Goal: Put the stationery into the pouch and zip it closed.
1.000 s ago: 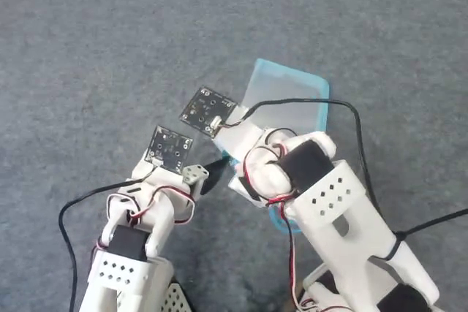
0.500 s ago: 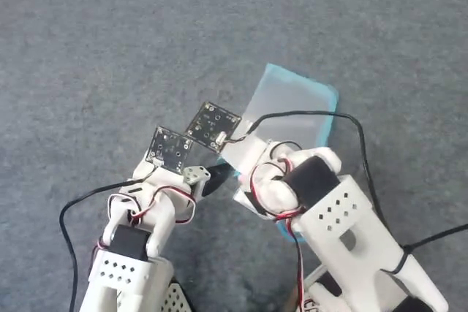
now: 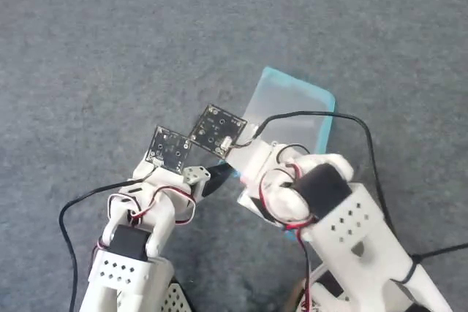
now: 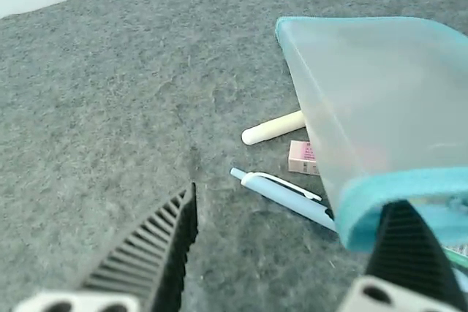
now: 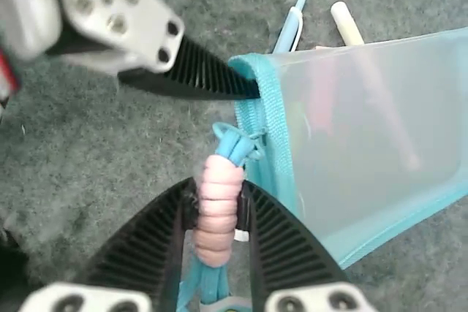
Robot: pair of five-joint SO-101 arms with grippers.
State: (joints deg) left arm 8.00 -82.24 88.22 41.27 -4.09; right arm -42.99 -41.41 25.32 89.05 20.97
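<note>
On the grey surface (image 3: 110, 56) the translucent pouch (image 4: 380, 100) tilts up. The spread left end effector (image 4: 292, 206) braces its corner, and the right end effector (image 5: 218, 217) pinches the pink zipper pull (image 5: 218, 199). The pen (image 4: 281, 189) and eraser (image 4: 302, 157) lie outside beside it, so draw the pull straight along the zip, keeping that brace.

— Bright or dim?
— Bright, soft and even. The grey felt table (image 3: 88, 71) carries only faint, soft-edged shadows at lower centre of the high view.
— Glare?
— A pale sheen on the translucent pouch (image 3: 292, 100), nothing harsh. In the right wrist view the pink zip pull (image 5: 218, 210) is evenly lit; the felt darkens at lower left.
</note>
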